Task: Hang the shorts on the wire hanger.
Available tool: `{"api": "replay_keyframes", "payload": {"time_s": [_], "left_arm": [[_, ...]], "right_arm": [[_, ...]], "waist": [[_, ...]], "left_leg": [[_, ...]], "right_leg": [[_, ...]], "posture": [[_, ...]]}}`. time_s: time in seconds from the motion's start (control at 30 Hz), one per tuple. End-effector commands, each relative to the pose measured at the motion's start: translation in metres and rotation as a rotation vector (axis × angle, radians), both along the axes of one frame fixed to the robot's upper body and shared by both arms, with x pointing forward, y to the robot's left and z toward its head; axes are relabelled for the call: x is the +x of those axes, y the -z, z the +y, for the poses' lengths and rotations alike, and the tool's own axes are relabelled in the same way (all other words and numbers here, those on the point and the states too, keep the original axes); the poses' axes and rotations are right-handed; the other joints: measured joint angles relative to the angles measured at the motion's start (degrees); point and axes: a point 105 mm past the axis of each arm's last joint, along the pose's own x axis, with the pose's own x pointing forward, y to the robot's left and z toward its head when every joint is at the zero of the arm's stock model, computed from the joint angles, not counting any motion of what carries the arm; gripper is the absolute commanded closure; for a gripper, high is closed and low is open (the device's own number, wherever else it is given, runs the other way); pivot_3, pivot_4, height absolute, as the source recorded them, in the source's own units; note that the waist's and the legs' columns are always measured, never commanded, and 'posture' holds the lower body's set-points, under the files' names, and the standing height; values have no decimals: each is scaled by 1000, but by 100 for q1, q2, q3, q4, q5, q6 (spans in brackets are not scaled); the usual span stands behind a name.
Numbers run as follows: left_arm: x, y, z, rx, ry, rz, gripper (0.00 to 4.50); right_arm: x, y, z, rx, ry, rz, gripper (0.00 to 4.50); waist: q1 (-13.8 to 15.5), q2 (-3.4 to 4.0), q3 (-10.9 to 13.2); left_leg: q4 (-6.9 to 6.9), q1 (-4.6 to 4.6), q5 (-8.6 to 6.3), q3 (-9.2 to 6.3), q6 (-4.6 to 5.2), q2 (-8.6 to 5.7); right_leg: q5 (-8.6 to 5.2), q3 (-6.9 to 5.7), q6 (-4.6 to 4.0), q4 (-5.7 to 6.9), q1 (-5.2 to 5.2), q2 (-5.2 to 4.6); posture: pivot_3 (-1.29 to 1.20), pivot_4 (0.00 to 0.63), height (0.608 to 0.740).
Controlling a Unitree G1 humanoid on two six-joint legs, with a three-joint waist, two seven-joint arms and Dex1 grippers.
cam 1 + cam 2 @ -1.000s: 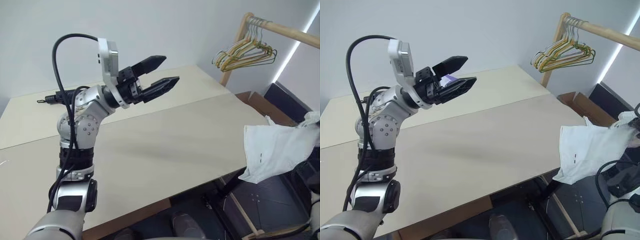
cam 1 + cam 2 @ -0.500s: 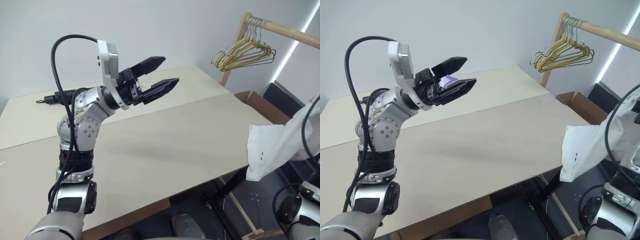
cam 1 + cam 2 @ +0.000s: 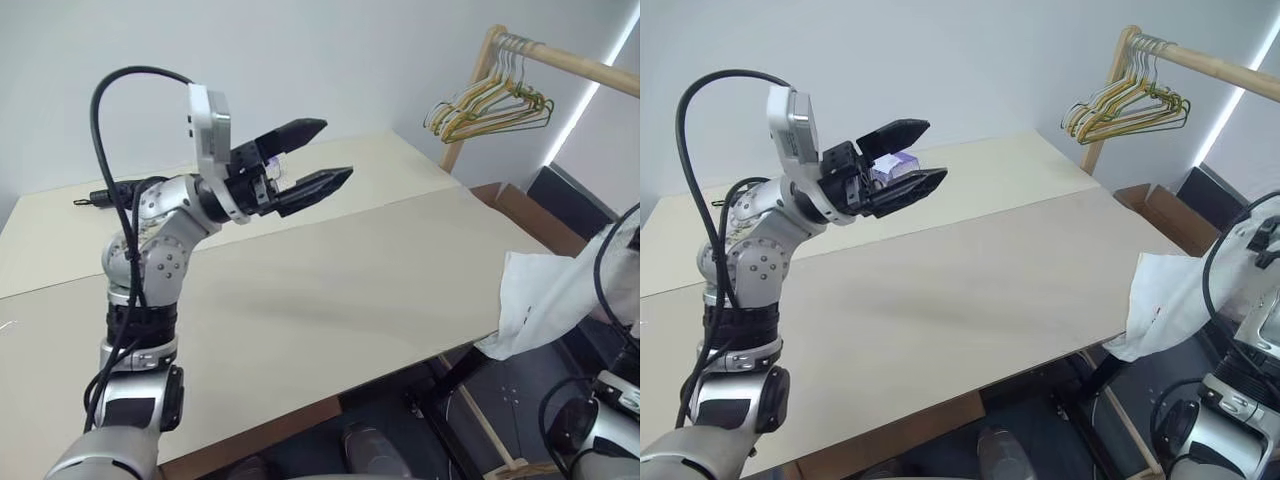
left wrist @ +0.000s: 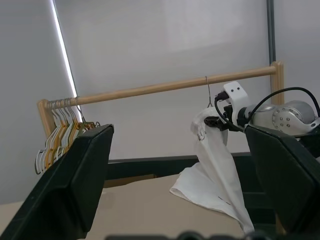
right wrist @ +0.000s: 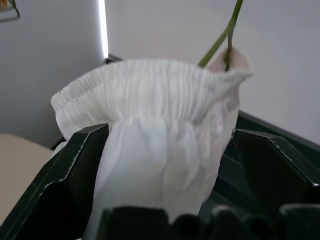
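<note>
Two grippers: your left gripper (image 3: 318, 154) hangs spread and empty above the table (image 3: 330, 290); your right gripper (image 5: 165, 200) stands spread around the shorts (image 5: 160, 130).
Shorts: off the table's right edge, draped on the wire hanger (image 5: 220, 37).
Nearby: bunched hangers (image 3: 490, 105) on the wooden rail (image 4: 160, 88); box (image 3: 1160, 215) beyond the table.

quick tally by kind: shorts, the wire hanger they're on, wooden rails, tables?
Shorts: 1
Wire hanger going into the waistband: 1
Wooden rail: 1
Table: 1
Total: 4
The bunched yellow and green hangers are too overlapped to count.
</note>
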Motion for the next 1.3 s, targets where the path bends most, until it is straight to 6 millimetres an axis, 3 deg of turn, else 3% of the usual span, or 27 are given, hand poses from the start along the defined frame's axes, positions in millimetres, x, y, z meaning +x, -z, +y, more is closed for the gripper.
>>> {"api": "replay_keyframes", "payload": {"time_s": [0.03,0.23,0.37,0.5,0.7,0.77,0.9,1.0,1.3], "left_arm": [[-5,-7,1,11,3,-58,0],[-5,-5,2,29,12,-71,0],[-4,-6,2,31,15,-73,0],[-1,-5,1,25,4,-74,0],[7,16,9,17,-114,-78,0],[8,32,17,81,-150,-43,0],[9,51,34,151,-233,-5,0],[-2,77,54,291,-306,-8,0],[-34,97,81,381,-365,33,0]], "right_arm": [[-7,-10,8,-16,-42,-41,39],[-35,-8,13,-20,-113,-122,39],[-53,-18,23,-101,-213,-211,39],[-57,-44,59,-189,-487,-371,39],[-36,-61,116,-247,-877,-415,39],[-21,-59,146,-262,-1095,-348,39],[-1,-51,180,-292,-1342,-258,39],[21,-46,217,-284,-1561,-220,39],[49,-10,268,-319,-1894,-20,39]], "waist": [[-2,0,0],[14,-1,1],[32,-1,1],[-7,-3,2],[-52,-8,5],[-73,-11,7],[-57,-37,22],[-45,-46,29],[682,-72,49]], "left_leg": [[-1,0,0,0,0,0],[-10,0,-7,0,-11,1],[-36,-2,-7,0,-12,-1],[-49,4,-12,3,-21,-2],[-60,28,-24,4,-41,-3],[-63,28,-24,4,-41,-4],[-66,30,-24,1,-41,-4],[-72,31,-24,5,-41,-2],[-79,-14,-22,8,-37,3]], "right_leg": [[0,0,0,0,0,0],[-2,-1,-3,-13,-1,1],[6,2,10,-43,0,1],[7,9,12,-49,0,2],[6,30,7,-51,12,10],[7,30,4,-51,9,10],[9,30,2,-52,7,10],[12,41,-1,-57,3,11],[14,27,-2,-59,-47,1]], "posture": [[-215,0,740],[-222,0,740],[-230,0,740],[-238,0,740],[-212,0,740],[-196,0,740],[-158,0,740],[-98,0,740],[22,0,740]]}}
